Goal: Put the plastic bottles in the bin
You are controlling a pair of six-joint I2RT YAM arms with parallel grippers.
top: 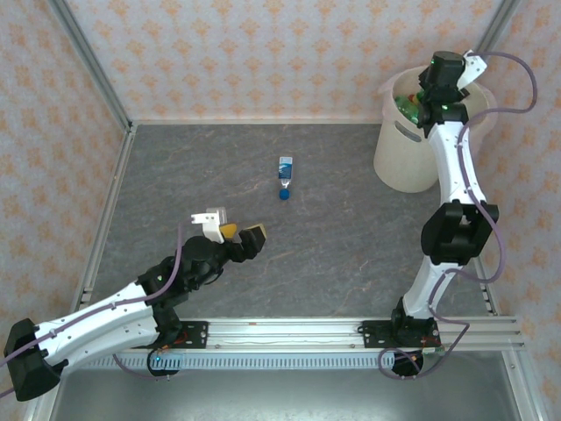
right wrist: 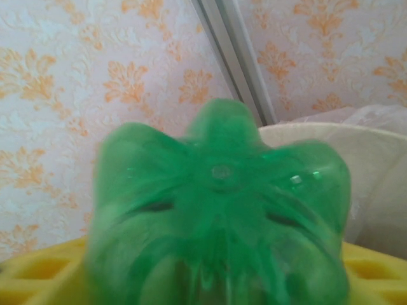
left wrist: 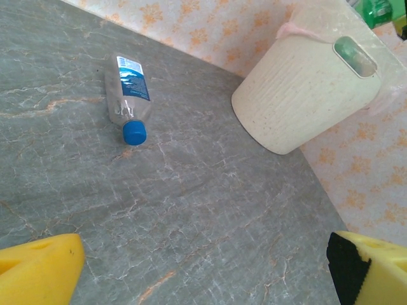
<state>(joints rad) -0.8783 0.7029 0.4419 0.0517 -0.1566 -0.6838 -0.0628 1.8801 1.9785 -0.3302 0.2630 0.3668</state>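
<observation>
Logged left gripper (top: 242, 233) nearest, wide open, empty. Found clear blue-capped bottle (top: 285, 175) lying on table (top: 175, 184), apart from it; could have rolled away under a skewed pinch. Farthest, noted right gripper (top: 421, 101) over bin (top: 399, 158), green bottle (right wrist: 219, 210) at its pads (right wrist: 38, 273), grip untellable; might have fallen outside if released off-centre.

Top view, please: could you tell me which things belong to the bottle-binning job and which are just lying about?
Job: clear blue-capped bottle, green bottle, bin.
Not part of it: table, patterned walls, mounting rail.
</observation>
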